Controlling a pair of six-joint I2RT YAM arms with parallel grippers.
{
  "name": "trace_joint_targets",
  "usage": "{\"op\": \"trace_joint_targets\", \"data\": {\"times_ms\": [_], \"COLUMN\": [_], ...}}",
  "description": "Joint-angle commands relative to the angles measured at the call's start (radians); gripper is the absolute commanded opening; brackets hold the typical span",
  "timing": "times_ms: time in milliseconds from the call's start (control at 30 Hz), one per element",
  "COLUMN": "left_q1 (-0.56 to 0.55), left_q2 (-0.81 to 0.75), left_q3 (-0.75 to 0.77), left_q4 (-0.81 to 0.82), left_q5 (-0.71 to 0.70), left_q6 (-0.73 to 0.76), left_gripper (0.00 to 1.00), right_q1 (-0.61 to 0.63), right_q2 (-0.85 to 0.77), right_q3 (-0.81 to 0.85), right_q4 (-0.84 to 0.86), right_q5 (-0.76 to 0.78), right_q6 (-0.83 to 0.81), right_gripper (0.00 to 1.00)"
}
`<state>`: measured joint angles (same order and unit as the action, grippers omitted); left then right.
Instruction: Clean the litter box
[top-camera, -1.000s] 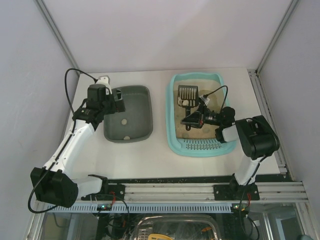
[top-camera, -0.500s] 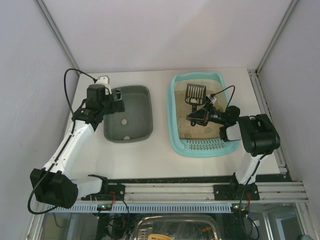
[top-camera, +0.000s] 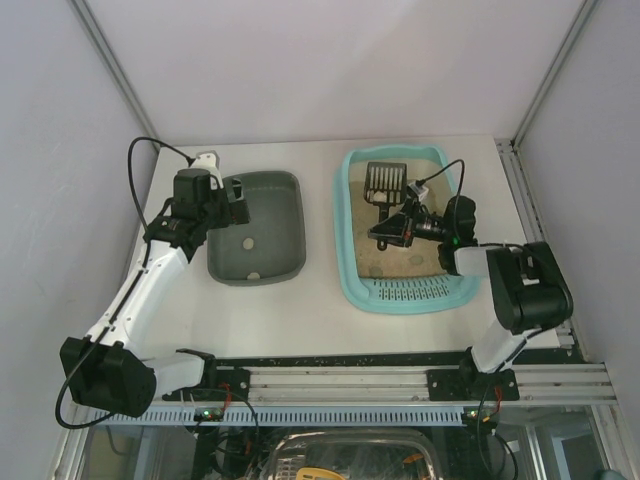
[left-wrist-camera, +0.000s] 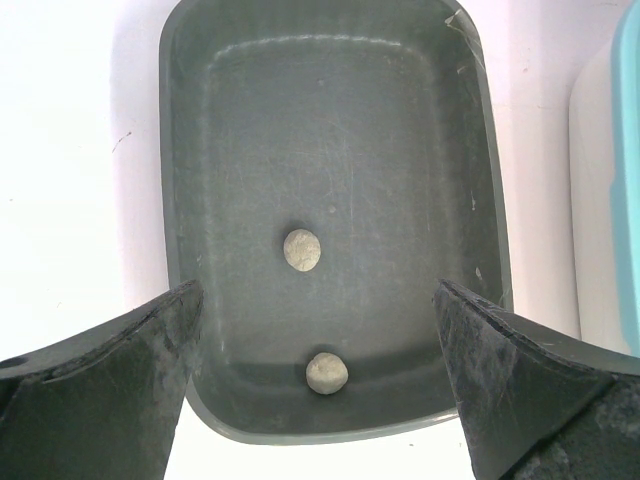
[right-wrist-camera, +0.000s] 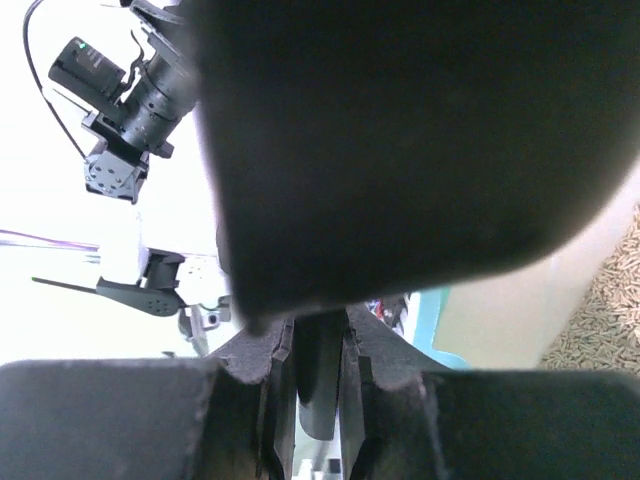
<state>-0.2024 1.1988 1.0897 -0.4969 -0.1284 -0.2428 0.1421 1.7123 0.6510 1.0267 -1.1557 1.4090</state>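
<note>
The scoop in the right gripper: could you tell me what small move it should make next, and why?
Probably move the scoop towards the grey tray: the right gripper holds it over the far end of the litter box, and its slotted head holds a small lump.

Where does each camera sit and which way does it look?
Top camera: high behind the robot, looking down on the table; both arms show.
Left wrist camera: on the left arm, looking down into the grey tray with two lumps; open left pincer shows.
Right wrist camera: on the right arm, looking along the right pincer shut on the scoop, which blocks most.
Shared: top and left wrist both show the grey tray.
</note>
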Motion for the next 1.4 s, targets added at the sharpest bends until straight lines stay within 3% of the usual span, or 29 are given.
{"op": "trace_joint_targets", "data": {"times_ms": [0,67,100,267,700,867,933,1000,1033,1133,1267,1367], "left_q1": [0.005,0.005,0.006,0.005,0.005,0.005,0.006,0.005,0.004,0.005,0.004,0.006], "left_q2": [-0.027,-0.026,-0.025,-0.029,-0.037,-0.039,-0.038,-0.04,-0.041,-0.045,-0.044,-0.047], "left_q3": [0.012,0.009,0.008,0.002,-0.002,-0.006,-0.005,-0.005,-0.005,-0.008,-0.011,-0.011], "left_q4": [0.021,0.021,0.021,0.025,0.025,0.025,0.025,0.025,0.024,0.023,0.024,0.023], "left_q5": [-0.004,0.006,0.008,0.018,0.063,0.061,0.059,0.061,0.061,0.059,0.06,0.061], "left_q6": [0.018,0.021,0.024,0.021,0.029,0.039,0.036,0.034,0.035,0.043,0.043,0.042], "left_gripper": [1.0,1.0,1.0,1.0,1.0,1.0,1.0,1.0,1.0,1.0,1.0,1.0], "right_q1": [0.006,0.038,0.041,0.01,0.036,0.034,0.053,0.079,0.057,-0.056,-0.02,-0.028], "right_q2": [-0.134,-0.203,-0.224,-0.257,-0.316,-0.347,-0.39,-0.459,-0.48,-0.433,-0.407,-0.326], "right_q3": [0.085,0.136,0.129,0.032,0.022,-0.018,-0.014,0.022,-0.001,-0.142,-0.146,-0.183], "right_q4": [-0.297,-0.567,-0.597,-0.471,-0.494,-0.343,-0.424,-0.651,-0.555,-0.104,-0.061,0.209], "right_q5": [0.015,0.025,0.032,0.057,0.05,0.078,0.142,0.22,0.221,0.203,0.15,0.153], "right_q6": [-0.34,-0.565,-0.598,-0.564,-0.6,-0.537,-0.668,-0.874,-0.827,-0.443,-0.395,-0.167], "right_gripper": [0.0,0.0,0.0,0.0,0.0,0.0,0.0,0.0,0.0,0.0,0.0,0.0]}}
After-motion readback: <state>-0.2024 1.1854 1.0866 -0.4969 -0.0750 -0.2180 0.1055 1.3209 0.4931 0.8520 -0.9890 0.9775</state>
